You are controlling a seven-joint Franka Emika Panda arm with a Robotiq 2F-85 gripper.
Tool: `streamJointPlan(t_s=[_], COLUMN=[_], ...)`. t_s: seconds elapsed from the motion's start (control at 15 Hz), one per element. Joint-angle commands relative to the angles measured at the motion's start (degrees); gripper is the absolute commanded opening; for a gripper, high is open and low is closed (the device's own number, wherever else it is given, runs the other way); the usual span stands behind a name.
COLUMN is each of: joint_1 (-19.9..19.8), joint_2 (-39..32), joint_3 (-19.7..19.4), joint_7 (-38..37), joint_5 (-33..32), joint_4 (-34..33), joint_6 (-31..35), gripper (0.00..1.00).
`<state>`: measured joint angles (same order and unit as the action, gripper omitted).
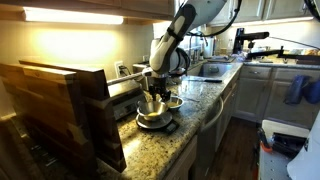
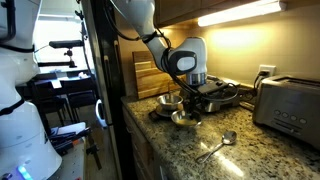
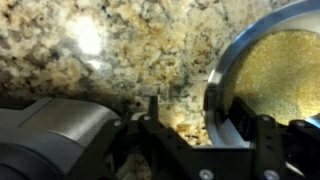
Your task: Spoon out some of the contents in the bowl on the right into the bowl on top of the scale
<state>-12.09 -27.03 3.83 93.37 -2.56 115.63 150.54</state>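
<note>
Bowls, steel: two, mid-frame in both exterior views; bowl (image 1: 153, 115) on scale (image 1: 166, 127), bowl (image 1: 173, 101) just beside it.
Contents (image 3: 285, 75): yellowish, in the bowl at right of wrist view.
Spoon (image 2: 218, 145): one, on counter (image 2: 262, 152), lower right.
Gripper (image 3: 200, 125): one, fingers apart, gripping nothing.

arm (image 1: 186, 20): links are cased in smooth white shells, darker at the joints. wrist section (image 2: 186, 58) is finished in white with a pale grey band. claw (image 3: 198, 128) is built matt black, with angular linkage fingers (image 3: 150, 112). Two pale round fasteners are seen low on it, and a grey steel appliance stands on the counter beside it.
</note>
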Motion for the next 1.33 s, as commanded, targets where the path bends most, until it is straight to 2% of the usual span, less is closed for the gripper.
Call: streamJointPlan(t_s=[0.0,0.33,0.47,0.87,1.27], joint_1=[0.4,4.2,4.4,2.2,-1.1], joint_2=[5.1,9.1,9.9,11.4,9.7], joint_3=[-1.1,-7.6,-8.5,-8.5,-11.5], joint_7=[-2.4,-15.8,-21.1,-32.4,-42.7], joint_5=[-0.6,-7.6,-9.1,-4.7,-2.6], joint_4=[4.2,5.0,4.4,1.4,-1.1], joint_6=[2.4,-2.3,-5.8,-14.8,-13.2], gripper=[0.99,1.00,1.00,1.00,1.00])
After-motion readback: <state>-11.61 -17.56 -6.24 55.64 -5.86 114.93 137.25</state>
